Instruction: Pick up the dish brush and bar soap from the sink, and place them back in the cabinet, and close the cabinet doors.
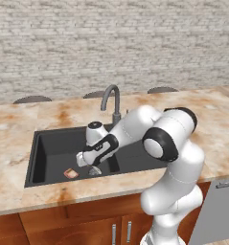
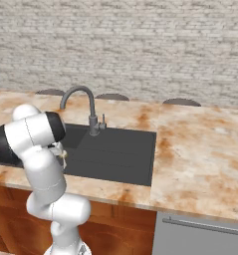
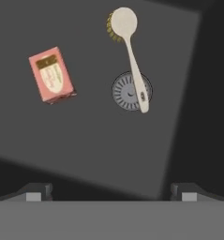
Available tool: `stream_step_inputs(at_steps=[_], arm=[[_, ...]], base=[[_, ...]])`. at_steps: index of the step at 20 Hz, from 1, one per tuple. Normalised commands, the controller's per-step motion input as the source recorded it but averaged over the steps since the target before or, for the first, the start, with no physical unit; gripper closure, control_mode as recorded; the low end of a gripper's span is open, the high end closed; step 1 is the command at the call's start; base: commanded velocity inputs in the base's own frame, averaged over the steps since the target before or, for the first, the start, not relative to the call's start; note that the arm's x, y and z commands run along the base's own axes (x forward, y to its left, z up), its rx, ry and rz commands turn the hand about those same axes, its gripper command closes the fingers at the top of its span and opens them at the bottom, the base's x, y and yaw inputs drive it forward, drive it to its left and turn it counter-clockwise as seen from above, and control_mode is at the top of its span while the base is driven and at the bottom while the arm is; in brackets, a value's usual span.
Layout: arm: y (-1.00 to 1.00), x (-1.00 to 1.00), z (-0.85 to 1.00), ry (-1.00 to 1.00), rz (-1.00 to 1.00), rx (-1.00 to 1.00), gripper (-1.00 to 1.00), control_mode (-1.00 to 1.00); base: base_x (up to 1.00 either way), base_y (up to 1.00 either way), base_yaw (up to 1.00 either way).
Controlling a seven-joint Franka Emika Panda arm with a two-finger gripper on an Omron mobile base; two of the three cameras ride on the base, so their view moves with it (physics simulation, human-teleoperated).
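You have the gripper (image 3: 111, 190) hanging over the sink (image 1: 44, 148) with its jaws spread wide and nothing between them. In the hand view the two dark fingertips (image 3: 38, 190) sit far apart at the bottom edge, and both task things lie beyond them on the dark basin floor, clear of the fingers.

The dish brush (image 3: 130, 56) lies flat ahead and a little to the right of the midline between the tips, its round cream head pointing away from you and its thin pale handle running back toward the gripper; the handle's end rests across the round grey drain (image 3: 130, 91) (the brush partly covers it). The bar soap (image 3: 51, 74) lies flat ahead and to the left, well apart from the brush, its lighter face up.

From the left base view the soap shows as a small pinkish block near the front wall of the basin, to the left of the hand.

Count them: one brush, one soap, one drain, one grey gooseneck faucet (image 2: 83, 107) rising behind the basin from the sink's dark back rim.
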Motion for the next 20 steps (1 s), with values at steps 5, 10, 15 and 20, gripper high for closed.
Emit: stream_step_inputs(at_steps=[5,10,15,20], arm=[[0.00,0.22,-0.05,0.00,0.00,0.00,-1.00,-1.00],[0.00,0.25,-0.09,0.00,0.00,0.00,-1.00,-1.00],[0.00,0.15,-0.18,-0.01,0.00,0.00,-1.00,-1.00],[0.00,0.08,-0.20,-0.03,0.00,0.00,-1.00,-1.00]], base=[[0.00,0.00,0.00],[0.00,0.00,0.00],[0.00,0.00,0.00],[0.00,0.00,0.00]])
